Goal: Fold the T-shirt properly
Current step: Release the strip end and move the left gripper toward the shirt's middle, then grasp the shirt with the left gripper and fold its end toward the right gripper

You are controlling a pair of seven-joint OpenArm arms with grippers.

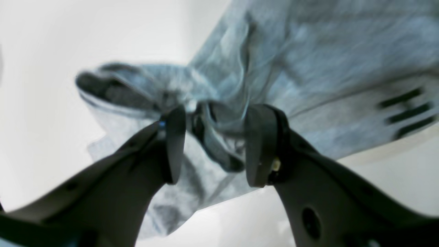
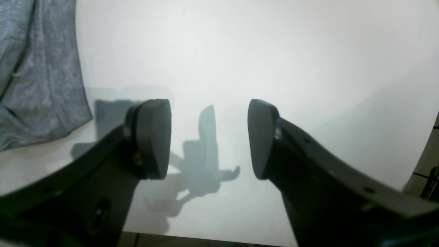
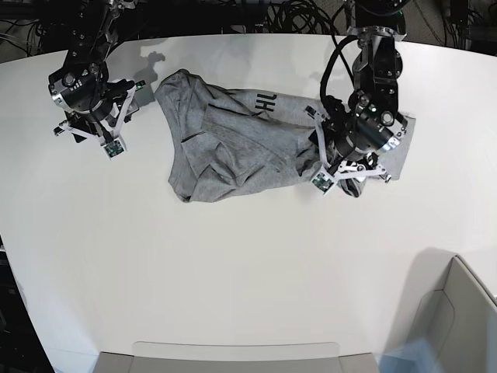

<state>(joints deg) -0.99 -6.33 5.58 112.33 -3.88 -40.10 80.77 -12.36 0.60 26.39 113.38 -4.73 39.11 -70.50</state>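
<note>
- The T-shirt (image 3: 233, 148) is lying crumpled across the upper middle of the base view on the white surface (image 3: 233, 272), stretching from a rounded bulge at its left end to a bunched end at the right.
- The left fingers (image 1: 212, 144) are standing apart in the left wrist view, with a twisted, rope-like bunch of the T-shirt (image 1: 308, 61) sitting between them at centre frame; whether either pad is pressing the cloth cannot be told.
- In the base view the left fingers (image 3: 345, 172) are sitting over the right end of the cloth, and the arm is covering the fabric beneath it.
- The right fingers (image 2: 209, 137) are spread wide over bare surface (image 2: 274, 51) and are holding nothing; the T-shirt (image 2: 34, 75) is showing only as a flat-lying edge in the upper left of that frame, well clear of them.
- In the base view the right fingers (image 3: 93, 128) are sitting at upper left, near the garment's left bulge but apart from it.
- Black block lettering is peeking out near the top edge of the cloth in the base view and at the right margin of the left wrist view, where it is cut off and too blurred to read.
- The fabric is appearing as soft, heathered grey knit, deeply creased; the finger pads are appearing dark, smooth and rounded.
</note>
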